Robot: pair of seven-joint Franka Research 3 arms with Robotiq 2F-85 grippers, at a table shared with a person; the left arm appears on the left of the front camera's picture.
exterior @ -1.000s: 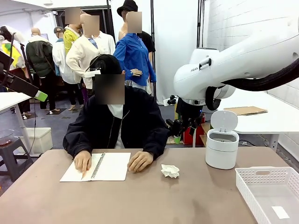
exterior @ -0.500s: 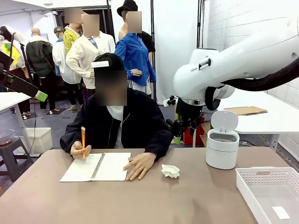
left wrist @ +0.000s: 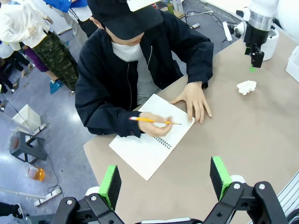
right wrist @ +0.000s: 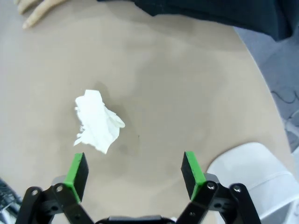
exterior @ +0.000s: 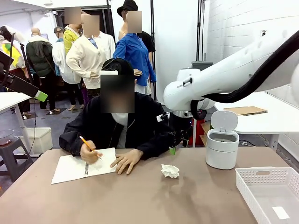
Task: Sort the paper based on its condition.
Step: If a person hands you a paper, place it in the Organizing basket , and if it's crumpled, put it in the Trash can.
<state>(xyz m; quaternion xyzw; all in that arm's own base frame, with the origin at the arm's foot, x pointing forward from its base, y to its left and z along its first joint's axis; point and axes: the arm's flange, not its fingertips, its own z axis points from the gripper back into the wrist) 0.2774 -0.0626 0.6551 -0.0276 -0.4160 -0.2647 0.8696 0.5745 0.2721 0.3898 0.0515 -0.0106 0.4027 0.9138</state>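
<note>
A crumpled white paper wad lies on the brown table, right of the middle, a little in front of the person's flat hand. My right gripper hangs open just behind and above it. In the right wrist view the wad lies ahead of the open right gripper, nearer its left pad, and touches neither pad. My left gripper is open and empty, high above the table's near side. From there the wad lies far right, below my right gripper.
A white cylindrical bin with its lid up stands at the back right. A white basket at the front right holds a flat white slip. The person writes with a pencil in a spiral notebook at the left.
My right arm has swung left and down, bringing its gripper close to the table behind the wad. The person picked up a pencil and began writing; the notebook slid left.
</note>
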